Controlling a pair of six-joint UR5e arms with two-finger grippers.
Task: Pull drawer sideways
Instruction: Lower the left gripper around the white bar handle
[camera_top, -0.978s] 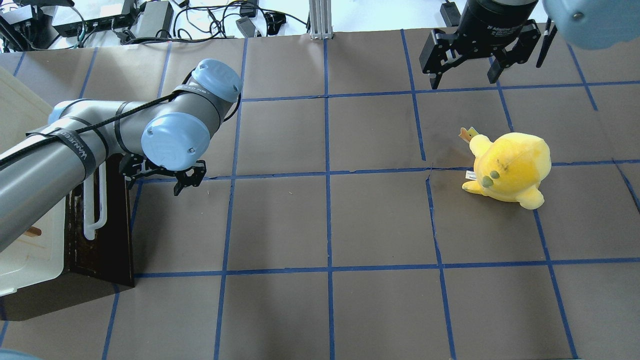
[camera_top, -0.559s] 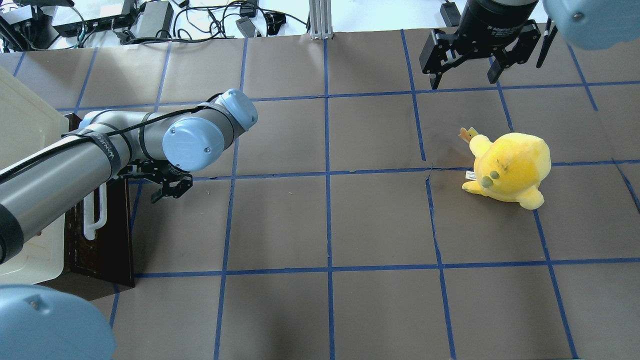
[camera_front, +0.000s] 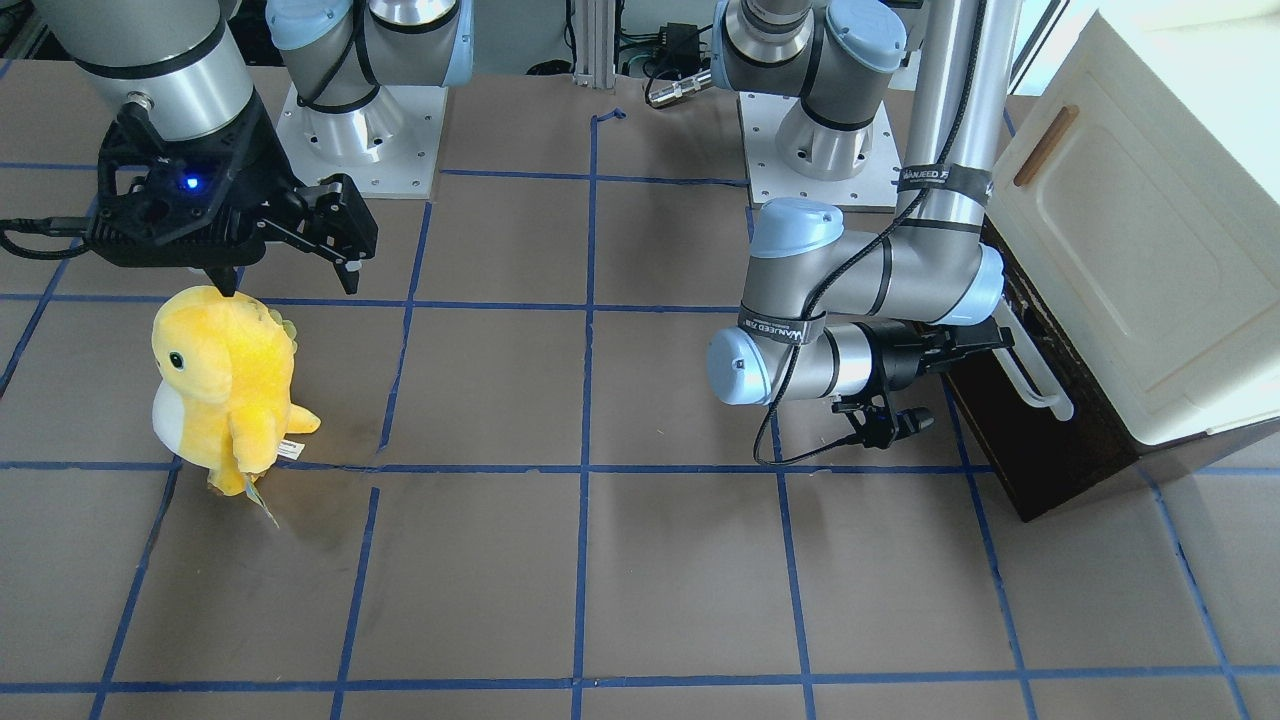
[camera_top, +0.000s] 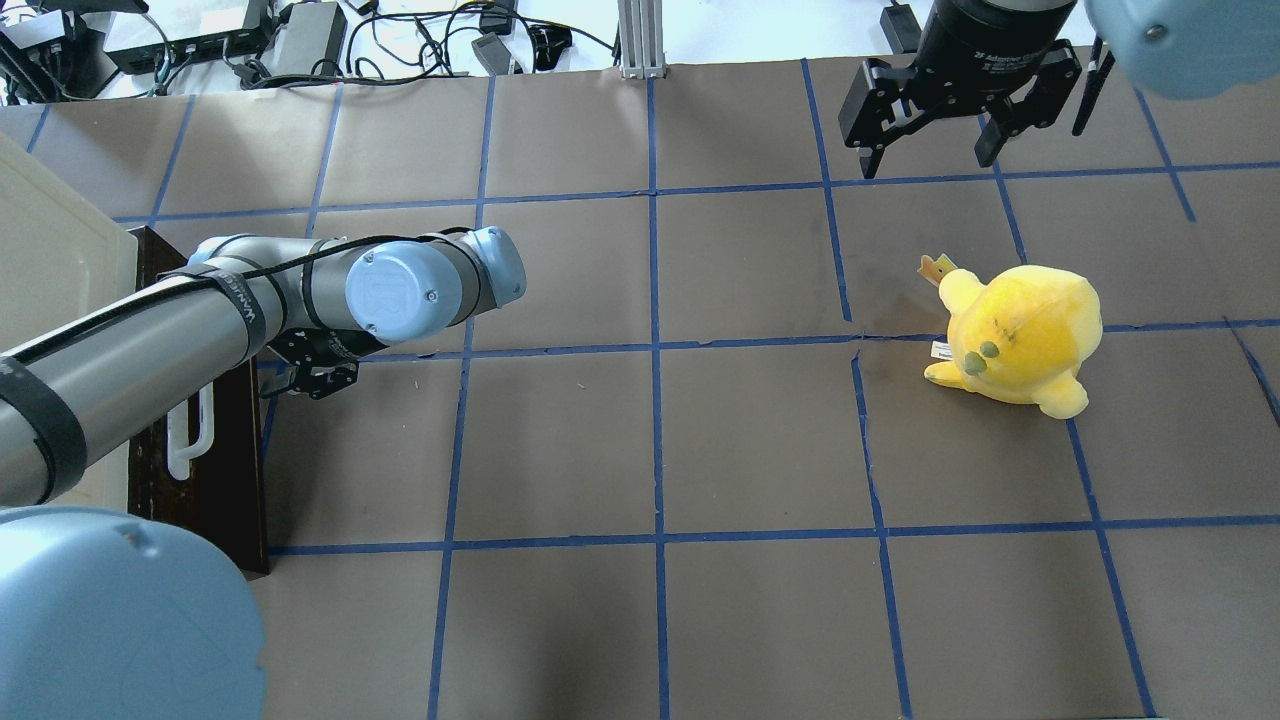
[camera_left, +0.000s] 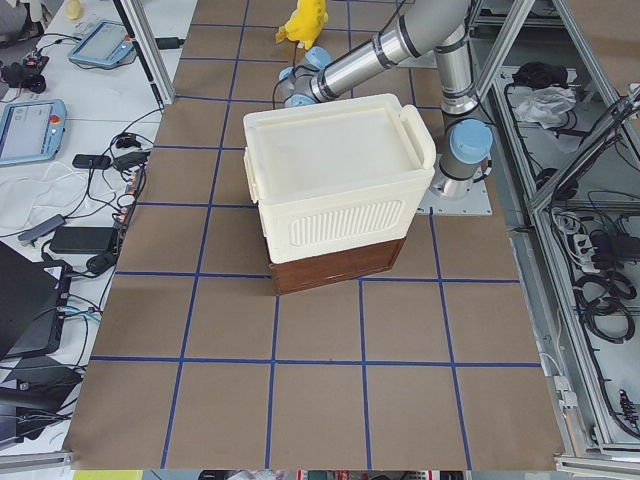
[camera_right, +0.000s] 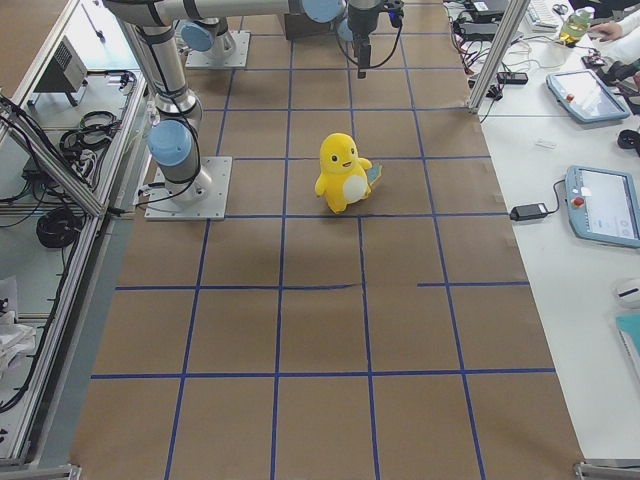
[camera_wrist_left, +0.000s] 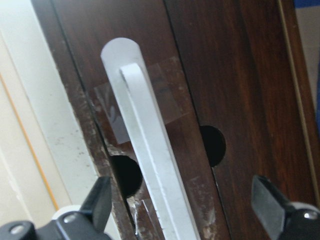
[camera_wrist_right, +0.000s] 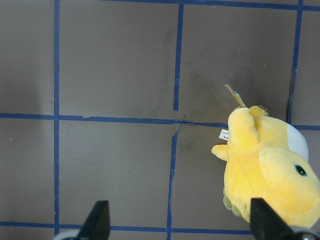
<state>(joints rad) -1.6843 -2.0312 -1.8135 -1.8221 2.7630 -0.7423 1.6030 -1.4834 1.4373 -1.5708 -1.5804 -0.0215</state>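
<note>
Fig.: we are viewing the approach to the drawer (camera_wrist_left: 235, 90), sitting under the cream cabinet (camera_front: 1120, 250) at the left edge of the worktop (camera_top: 760, 440). The left gripper (camera_wrist_left: 182, 212) is gaping wide, holding nothing, its fingers (camera_wrist_left: 100, 202) straddling the white bar handle (camera_wrist_left: 145, 145), bar off-centre. We are judging: centre the bar btwn them, advance, close firmly, then pull straight out, perpendicular to the front, slowly, so the cabinet isn't dragging along. The left arm (camera_top: 150, 340) is lying low along that edge, wrist folded back, gripper facing the front horizontally. The right gripper (camera_top: 926, 150) is hanging open & empty twd the right edge.
</note>
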